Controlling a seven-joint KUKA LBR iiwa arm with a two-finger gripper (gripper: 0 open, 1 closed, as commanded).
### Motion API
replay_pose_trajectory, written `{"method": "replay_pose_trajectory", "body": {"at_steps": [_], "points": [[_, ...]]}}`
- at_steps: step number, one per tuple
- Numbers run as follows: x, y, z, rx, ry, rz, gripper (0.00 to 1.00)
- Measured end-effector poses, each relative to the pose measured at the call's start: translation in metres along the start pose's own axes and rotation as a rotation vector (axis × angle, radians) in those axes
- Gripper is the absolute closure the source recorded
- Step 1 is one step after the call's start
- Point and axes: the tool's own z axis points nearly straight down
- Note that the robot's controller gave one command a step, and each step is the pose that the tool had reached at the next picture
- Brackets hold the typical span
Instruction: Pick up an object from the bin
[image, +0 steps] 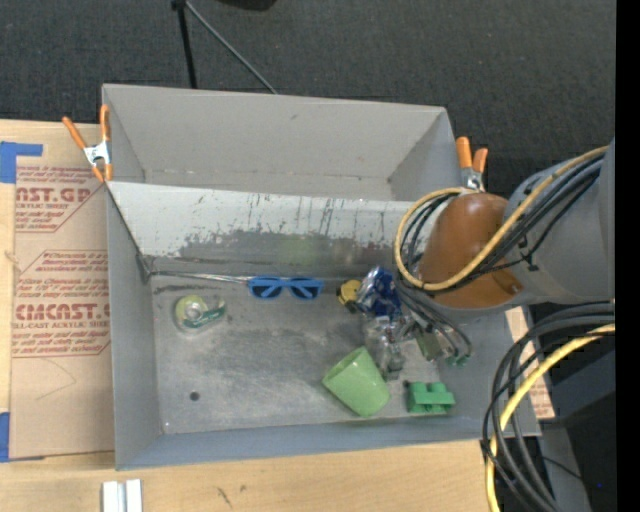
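Camera view looks down into the grey bin (262, 372), where the arm with its orange cover (468, 248) reaches in from the right and the claw (387, 352) hangs low over the floor's right half. Whether the claw is spread or pressed together cannot be told, and nothing can be seen held in it. Just below and left of it lies a green cup (357, 384), tipped on its side, its long axis slanting from upper left to lower right; the claw's tip is at the cup's upper right edge, contact unclear. A green block (430, 397) sits just right of the cup. Behind the claw are a small yellow piece (348, 292) and a blue piece (379, 288). Blue sunglasses (287, 288) lie lengthwise left to right along the back wall, and a clear tape roll (196, 312) rests well apart at the left.
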Motion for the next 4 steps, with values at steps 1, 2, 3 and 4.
{"method": "replay_pose_trajectory", "body": {"at_steps": [1, 2, 3, 4], "points": [[0.0, 0.0, 0.0, 0.0, 0.001, 0.0, 0.0], [0.011, 0.049, 0.0, -0.003, 0.001, -0.315, 0.0], [0.011, 0.048, 0.0, -0.001, 0.001, -0.313, 1.0], [-0.011, 0.054, -0.094, 0.002, -0.009, -0.342, 1.0]]}}
